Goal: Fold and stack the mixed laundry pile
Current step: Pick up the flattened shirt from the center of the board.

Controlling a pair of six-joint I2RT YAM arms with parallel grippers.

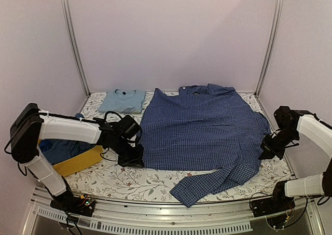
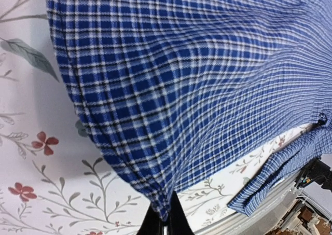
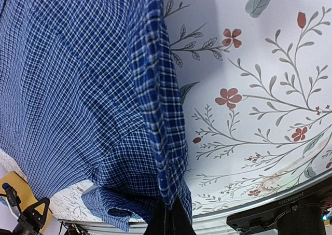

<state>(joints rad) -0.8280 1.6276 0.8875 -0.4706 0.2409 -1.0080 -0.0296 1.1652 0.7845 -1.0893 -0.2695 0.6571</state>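
My left claw (image 1: 130,159) pinches the checked shirt (image 1: 202,126) at its near left corner, and my right claw (image 1: 267,151) pinches its right edge. The shirt lies spread across the bench (image 1: 129,185). The folded light blue T-shirt (image 1: 122,100) sits at the far left corner.

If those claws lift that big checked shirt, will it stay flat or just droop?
Probably droop. The checked shirt lies rippled, and puckers where the left gripper and right gripper pinch its edges, so it looks thin and floppy. Its sleeve sprawls loose near the front and would likely dangle. It seems light; pushed, it should bunch rather than slide.
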